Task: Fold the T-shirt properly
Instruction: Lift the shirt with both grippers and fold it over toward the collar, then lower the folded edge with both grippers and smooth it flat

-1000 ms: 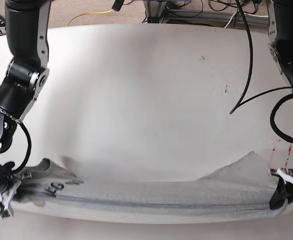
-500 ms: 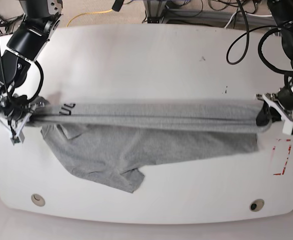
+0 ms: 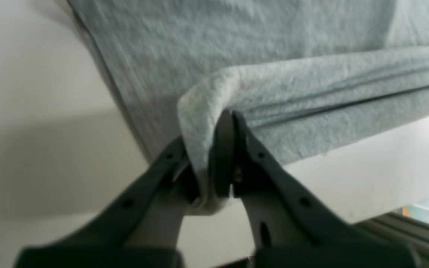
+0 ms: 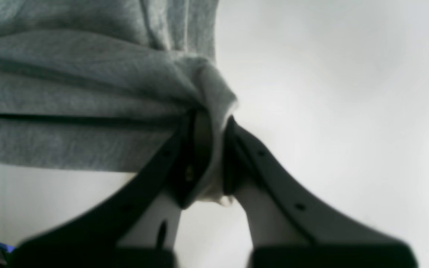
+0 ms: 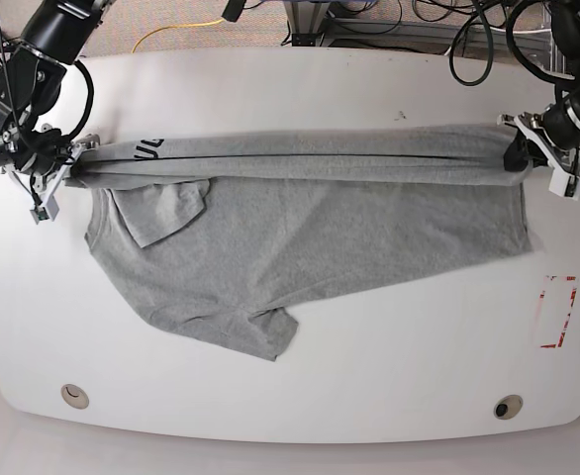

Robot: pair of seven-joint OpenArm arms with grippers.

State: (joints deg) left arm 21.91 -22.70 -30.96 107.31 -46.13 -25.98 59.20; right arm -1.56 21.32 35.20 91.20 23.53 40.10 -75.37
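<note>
— What are you holding right now?

— I am pinching the T-shirt [image 5: 300, 228] with both grippers. My left gripper [image 5: 516, 150], at the right side of the base view, is clamping a bunched corner of the grey cloth, and my right gripper [image 5: 70, 164], at the left side, is clamping the other end. Both sets of jaws are squeezing tight on fabric, with only the cloth between them.

— Where is the shirt lying?

— It is stretching between my grippers as a taut rolled band across the far part of the white table [image 5: 369, 376]. The rest is spreading flat on the tabletop toward the near side, with one sleeve [image 5: 245, 332] pointing near and left of centre. Black lettering [image 5: 149, 148] is showing near my right gripper.

— And around the table?

— A red marking [image 5: 557, 312] is sitting on the tabletop at the right, apart from the shirt. Two round holes [image 5: 72, 395] are showing by the near edge. Beyond the far edge, black cables [image 5: 468, 40] and a yellow cord [image 5: 176, 30] are lying on the carpet.
</note>
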